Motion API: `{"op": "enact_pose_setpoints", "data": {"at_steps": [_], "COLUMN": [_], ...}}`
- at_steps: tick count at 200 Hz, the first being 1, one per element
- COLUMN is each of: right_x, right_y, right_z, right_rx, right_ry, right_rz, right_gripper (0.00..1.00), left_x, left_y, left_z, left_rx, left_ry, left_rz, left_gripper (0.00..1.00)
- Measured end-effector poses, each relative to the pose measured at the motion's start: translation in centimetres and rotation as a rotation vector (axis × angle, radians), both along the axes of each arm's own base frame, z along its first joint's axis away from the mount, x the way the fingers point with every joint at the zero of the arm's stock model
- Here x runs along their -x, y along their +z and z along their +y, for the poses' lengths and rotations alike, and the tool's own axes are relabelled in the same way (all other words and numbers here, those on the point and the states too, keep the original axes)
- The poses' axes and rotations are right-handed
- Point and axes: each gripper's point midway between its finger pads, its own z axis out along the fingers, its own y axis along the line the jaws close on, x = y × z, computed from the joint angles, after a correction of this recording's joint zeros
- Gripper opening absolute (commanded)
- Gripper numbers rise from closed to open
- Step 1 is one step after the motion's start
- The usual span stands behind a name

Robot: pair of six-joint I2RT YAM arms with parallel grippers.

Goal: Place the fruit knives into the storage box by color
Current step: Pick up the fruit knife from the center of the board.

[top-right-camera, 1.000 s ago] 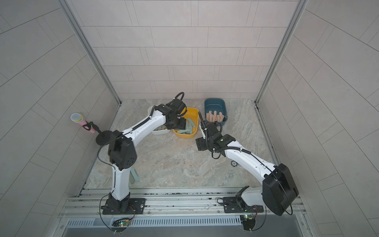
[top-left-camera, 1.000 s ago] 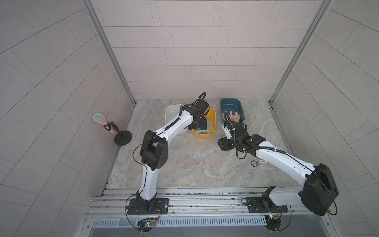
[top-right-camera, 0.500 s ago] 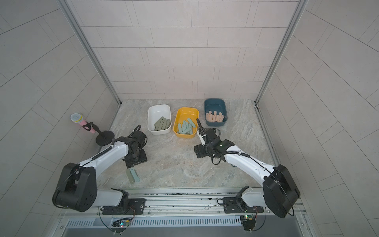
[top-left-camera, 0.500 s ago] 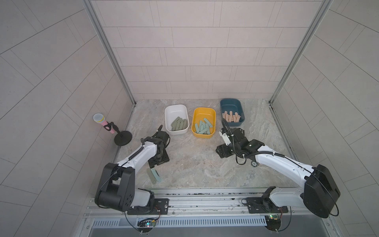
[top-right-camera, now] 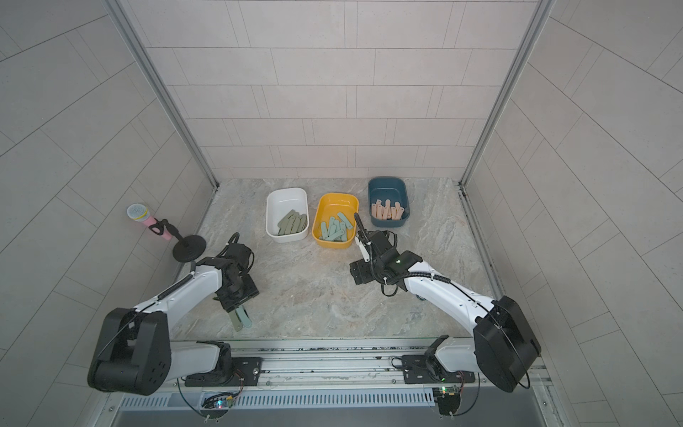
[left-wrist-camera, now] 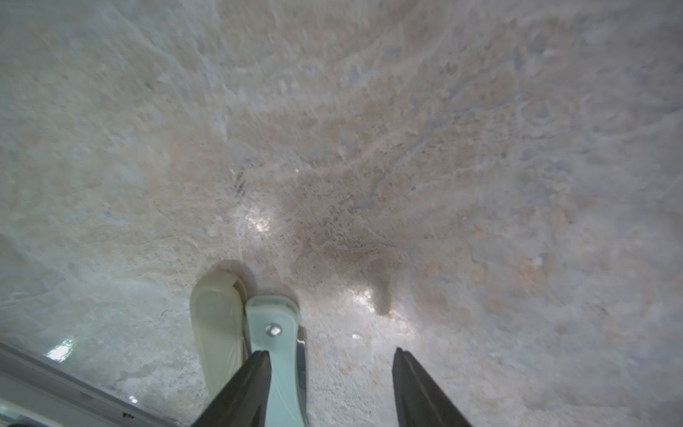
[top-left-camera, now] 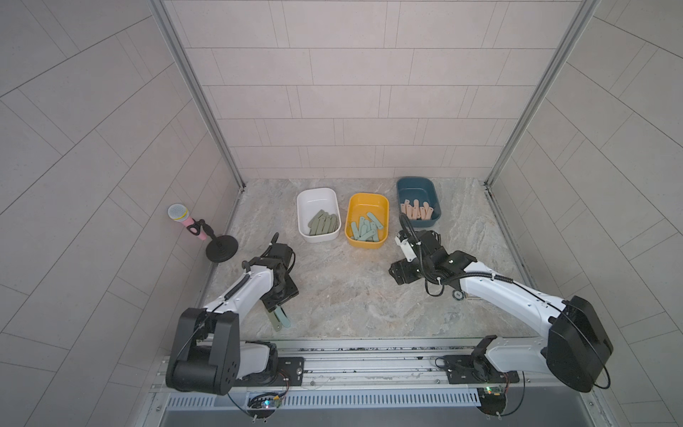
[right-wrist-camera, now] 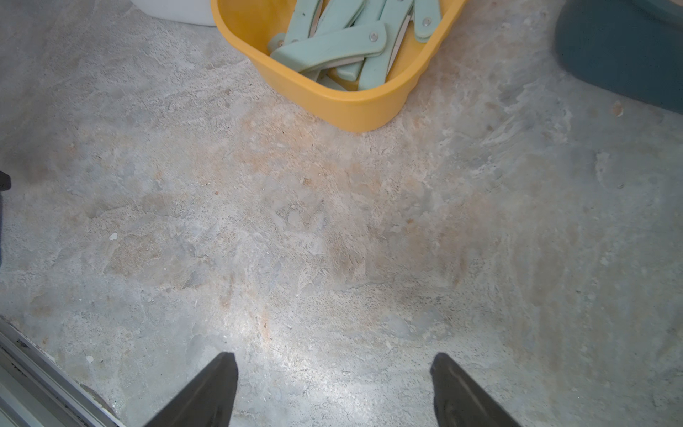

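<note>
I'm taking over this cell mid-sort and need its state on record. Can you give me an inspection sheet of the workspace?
Surface: marbled stone tabletop, no spills seen.
Job's things: olive knives in the white box, teal knives in the yellow box, pink knives in the blue box; a loose olive knife and a loose teal knife side by side near the front edge.
Clutter: toy microphone on its stand by the left wall; black disc and card partly hidden beside the right arm.
Hands: left hand open at the loose pair; right hand open over bare tabletop.
Cables: corrugated cable along the right arm.
Surroundings: tiled walls, metal rail in front.
</note>
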Motion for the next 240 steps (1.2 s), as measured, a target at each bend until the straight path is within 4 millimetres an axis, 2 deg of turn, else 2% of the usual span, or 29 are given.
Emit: {"op": "enact_pose_setpoints", "data": {"at_steps": [25,51,123,185,208,240], "right_x": [0.0,0.1,0.3,0.3,0.3,0.3], "right_y": [0.0,-0.1,-0.2,-0.1,0.0,0.0], "right_z": [0.0,-0.1,-0.2,-0.2,-0.2,-0.2], "right_rx": [0.001,0.004,0.008,0.007,0.006,0.007], "right_ry": [0.0,0.0,0.001,0.001,0.0,0.0], "right_rz": [0.002,0.006,0.011,0.009,0.006,0.008], "right_gripper": [0.85,0.85,0.85,0.85,0.85,0.85], "left_x": [0.1,0.4,3.4,3.8,3.3,3.2], "left_y": [1.2,1.5,-1.3,-1.6,-1.8,-1.9], "left_z": [0.2,0.1,0.3,0.4,-0.3,-0.5], "left_rx": [-0.009,-0.034,-0.052,-0.066,-0.044,-0.038], "left_ry": [0.023,0.015,0.051,0.062,0.051,0.045], "left_rz": [-0.047,-0.053,0.04,0.071,0.057,0.058], "left_gripper": [0.59,0.59,0.59,0.31,0.28,0.27]}}
